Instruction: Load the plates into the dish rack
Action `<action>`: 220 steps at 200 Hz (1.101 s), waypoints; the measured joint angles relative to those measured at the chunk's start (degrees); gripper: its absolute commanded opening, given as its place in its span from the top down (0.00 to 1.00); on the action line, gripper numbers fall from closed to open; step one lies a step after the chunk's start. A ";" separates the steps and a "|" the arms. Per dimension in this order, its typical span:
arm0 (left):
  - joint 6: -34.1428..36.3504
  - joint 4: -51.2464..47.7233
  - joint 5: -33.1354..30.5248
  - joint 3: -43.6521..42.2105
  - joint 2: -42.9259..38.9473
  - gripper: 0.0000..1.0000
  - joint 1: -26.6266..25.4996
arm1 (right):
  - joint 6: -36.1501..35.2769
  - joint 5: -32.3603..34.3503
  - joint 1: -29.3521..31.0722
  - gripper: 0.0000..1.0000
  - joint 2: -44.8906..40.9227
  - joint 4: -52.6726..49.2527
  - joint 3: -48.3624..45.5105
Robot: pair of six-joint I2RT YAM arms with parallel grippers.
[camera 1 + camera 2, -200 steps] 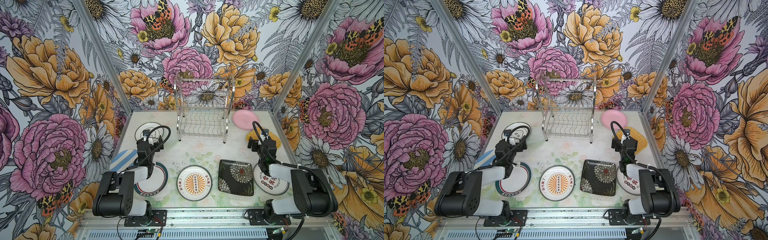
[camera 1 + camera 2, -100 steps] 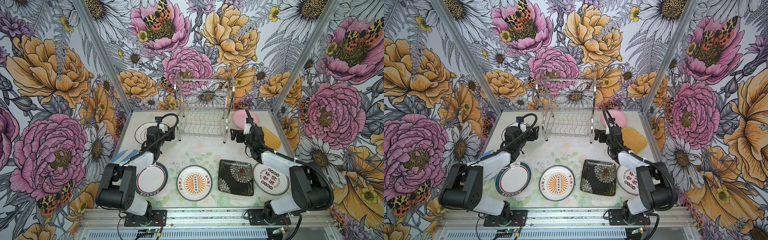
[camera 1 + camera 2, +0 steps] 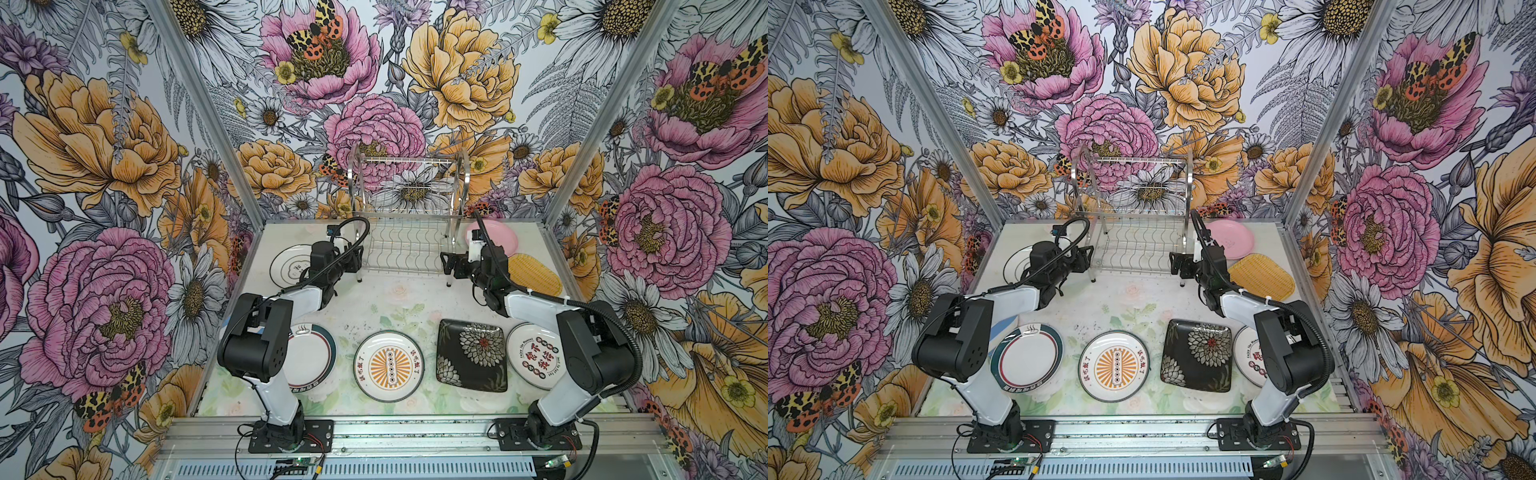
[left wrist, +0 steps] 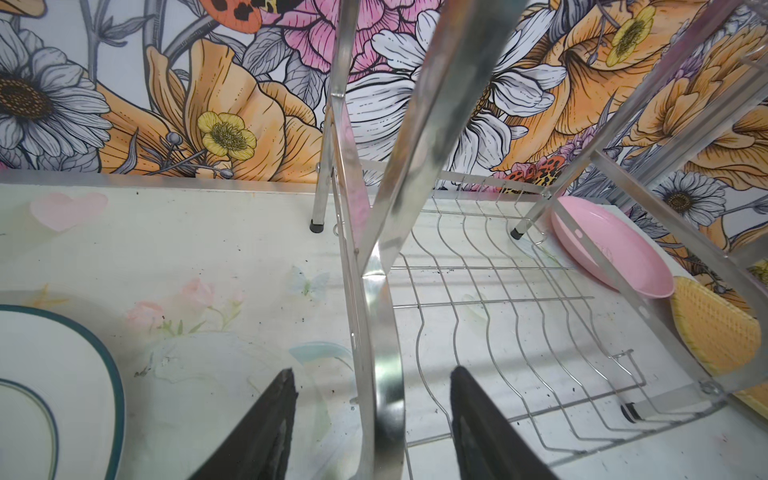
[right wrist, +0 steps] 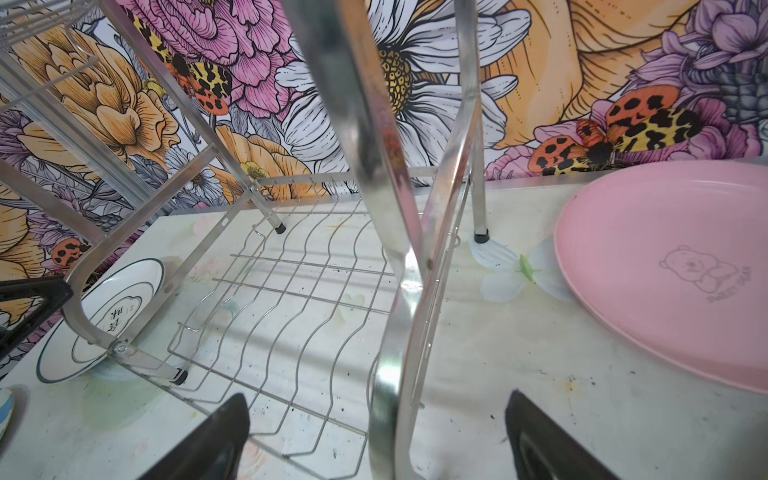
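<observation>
The steel dish rack (image 3: 409, 249) (image 3: 1136, 249) stands empty at the back of the table. My left gripper (image 3: 356, 262) (image 4: 372, 371) straddles its left side frame (image 4: 384, 365), open, with a gap on both sides. My right gripper (image 3: 446, 266) (image 5: 377, 397) straddles the right side frame (image 5: 390, 386), open wide. The plates all lie flat on the table: pink (image 3: 500, 235), yellow woven (image 3: 536, 274), white back-left (image 3: 289, 268), teal-rimmed (image 3: 311, 357), orange sunburst (image 3: 388, 365), black square (image 3: 471, 355) and red-lettered (image 3: 536, 361).
Flowered walls close in the table on three sides. A blue-striped plate edge (image 3: 998, 330) peeks out from under the left arm. Bare tabletop (image 3: 399, 299) lies between the rack and the front row of plates.
Both arms have moved inward to the rack, each gripper now around a side frame. The left jaws have narrowed; the right ones have barely changed.
</observation>
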 measured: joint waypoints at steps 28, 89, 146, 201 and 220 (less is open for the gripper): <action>-1.07 0.79 0.00 0.07 1.90 0.54 0.00 | 0.46 -0.15 0.00 0.17 2.40 1.05 0.74; -2.62 2.78 -0.09 2.16 2.16 0.78 -0.81 | 0.81 -0.33 0.00 0.41 4.20 2.43 2.03; -2.93 3.02 -2.23 2.08 2.29 0.95 -1.22 | 0.31 -0.24 0.00 0.63 5.29 2.84 2.60; -3.28 6.69 -4.59 -3.15 -0.46 0.97 -2.29 | -0.42 -0.39 0.00 0.71 5.55 2.05 3.04; -4.20 6.95 -6.19 -7.04 -3.85 0.98 -3.23 | -0.81 -0.63 0.11 0.71 5.55 1.07 3.69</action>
